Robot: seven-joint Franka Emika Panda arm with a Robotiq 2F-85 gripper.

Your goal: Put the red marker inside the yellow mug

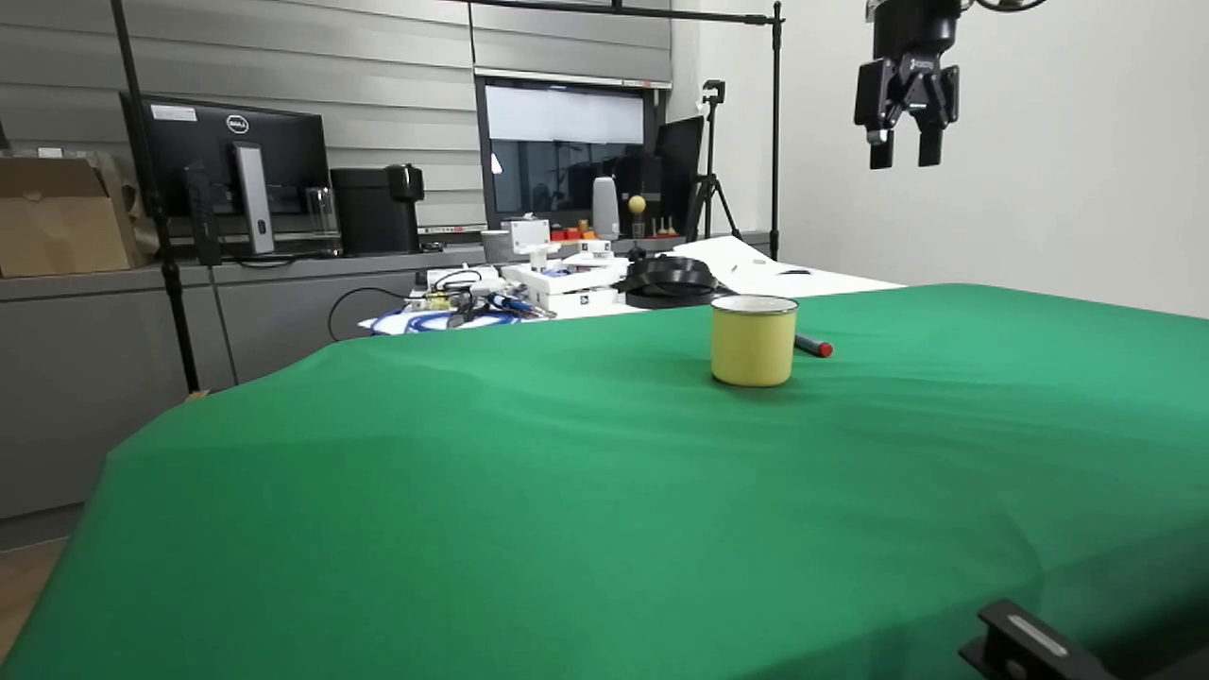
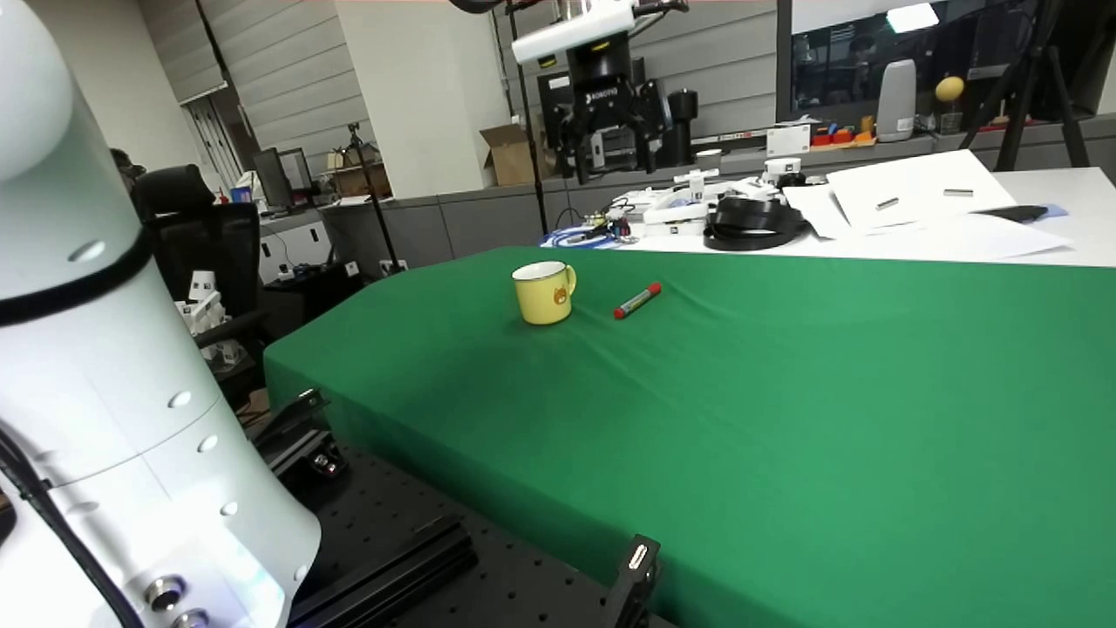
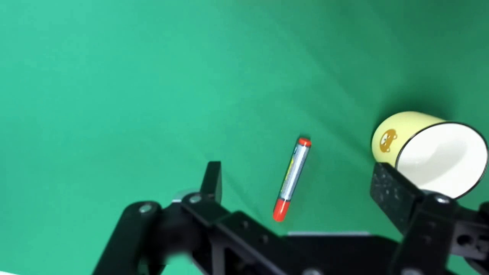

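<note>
We count one yellow mug (image 2: 539, 298) and one red marker (image 2: 637, 301), both on one green cloth (image 2: 785, 419). The mug stands upright, with one handle (image 2: 572, 279) and one small brown animal picture (image 3: 388, 140) on its side. The marker lies flat, near the mug but apart from it, to its right in both exterior views. We see two red ends (image 3: 281, 210) on it.

One gripper (image 2: 615, 170) hangs well above the cloth. Its two fingers (image 3: 211, 181) are spread wide; in the wrist view we see the marker through the gap between them, and the right finger covers a bit of the mug.

In an exterior view, one white robot arm (image 2: 131, 349) stands at the near left. In an exterior view, one cardboard box (image 1: 66, 222) and one Dell monitor (image 1: 222, 142) are at the far left, and farther right we count one tripod (image 1: 709, 179) and one black coil (image 1: 669, 280).
</note>
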